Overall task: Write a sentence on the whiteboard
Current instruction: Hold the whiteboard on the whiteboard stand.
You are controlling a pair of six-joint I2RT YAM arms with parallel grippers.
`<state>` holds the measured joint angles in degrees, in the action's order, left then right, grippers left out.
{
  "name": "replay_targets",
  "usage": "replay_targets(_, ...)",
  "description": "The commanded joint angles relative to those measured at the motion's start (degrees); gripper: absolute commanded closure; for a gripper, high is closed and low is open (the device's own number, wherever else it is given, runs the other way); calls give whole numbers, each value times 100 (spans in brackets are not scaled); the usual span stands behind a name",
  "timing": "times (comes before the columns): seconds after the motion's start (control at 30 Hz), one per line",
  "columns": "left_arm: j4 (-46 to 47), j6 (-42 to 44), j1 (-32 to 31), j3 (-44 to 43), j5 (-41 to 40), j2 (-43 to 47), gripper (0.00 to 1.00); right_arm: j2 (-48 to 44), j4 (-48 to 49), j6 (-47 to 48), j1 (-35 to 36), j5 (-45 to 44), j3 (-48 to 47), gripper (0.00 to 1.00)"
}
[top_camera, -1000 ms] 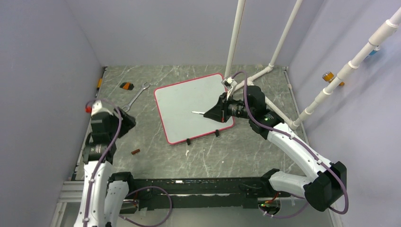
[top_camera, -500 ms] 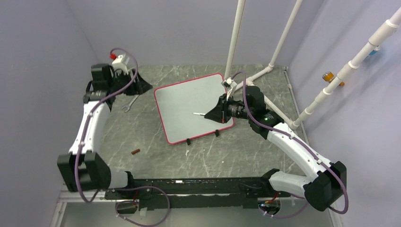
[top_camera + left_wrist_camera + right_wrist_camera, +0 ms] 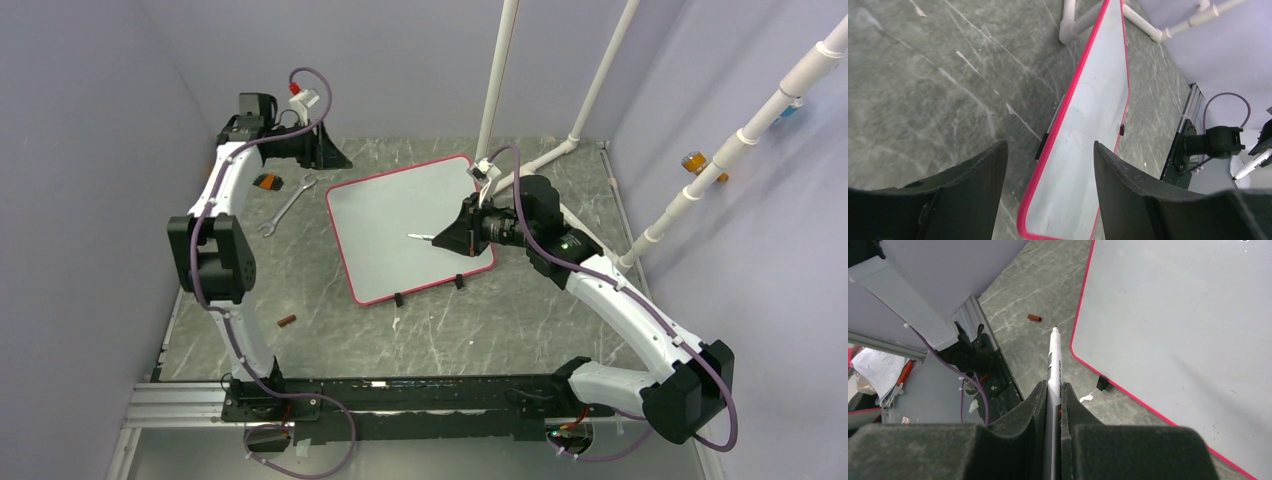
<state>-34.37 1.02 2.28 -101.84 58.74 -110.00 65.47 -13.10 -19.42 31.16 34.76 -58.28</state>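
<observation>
Pale lavender walls [image 3: 330,60] enclose a grey-green marbled table [image 3: 450,320] on three sides. White PVC pipes [image 3: 497,80] rise at the far right, evenly lit.

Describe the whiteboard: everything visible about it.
The whiteboard is a rounded-corner rectangle with a pale grey-white surface and a thin red-pink frame. Two small black feet sit on its near edge. It stands tilted on the grey marbled table, askew to its edges. No writing shows, only faint specks. The marker in the right gripper hangs over it; contact cannot be told.
</observation>
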Motion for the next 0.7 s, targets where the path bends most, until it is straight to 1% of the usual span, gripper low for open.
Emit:
replay_targets(0.0, -933, 755, -349, -874, 307, -421, 34, 104, -2, 112, 7, -24, -291, 100)
replay_targets(0.13, -1142, 896, -481, -1101, 368, -835, 38, 205, 9, 114, 13, -22, -336, 100)
replay_targets(0.27, -1469, 1143, -655, -1253, 230, -1139, 42, 300, 5, 136, 18, -9, -372, 100)
replay_targets(0.47, -1684, 1310, -822, -1255, 127, -1299, 51, 432, 86, 102, 17, 56, -384, 100)
replay_targets(0.53, -1678, 1313, -849, -1195, 98, -1269, 55, 460, 97, 105, 17, 73, -392, 100)
replay_targets(0.67, -1674, 1318, -907, -1005, 57, -1149, 66, 492, 140, 96, 22, 100, -386, 100)
